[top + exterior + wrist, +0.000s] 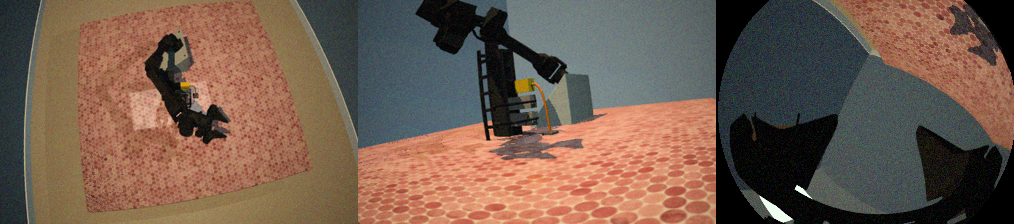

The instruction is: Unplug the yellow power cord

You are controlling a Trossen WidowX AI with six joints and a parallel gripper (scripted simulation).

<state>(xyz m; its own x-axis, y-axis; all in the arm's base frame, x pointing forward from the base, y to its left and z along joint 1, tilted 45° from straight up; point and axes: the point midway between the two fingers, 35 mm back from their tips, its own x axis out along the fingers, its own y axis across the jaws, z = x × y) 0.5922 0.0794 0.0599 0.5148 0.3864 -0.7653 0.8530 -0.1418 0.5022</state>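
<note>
gripper: the gripper (pixel 876 163) stands wide open with nothing between its fingers; in the wrist view only a grey surface and the dotted mat show in the gap.
arm: the black arm (pixel 518 45) reaches out from a pale grey block, raised well above the mat.
plug: the yellow plug (pixel 524 86) sits up beside the column, above two grey slabs (whether it is seated in the power strip cannot be told).
cord: the orange-yellow cord (pixel 544 105) arcs from the plug down to the mat.
strip: the stacked grey slabs (pixel 522 109) by the column look like the power strip, partly hidden.
grey block: a pale grey block (pixel 573 98) stands just behind the cord, at the arm's base.
mat: the red dotted mat (pixel 255 109) lies on a tan table (pixel 54 164).
</note>
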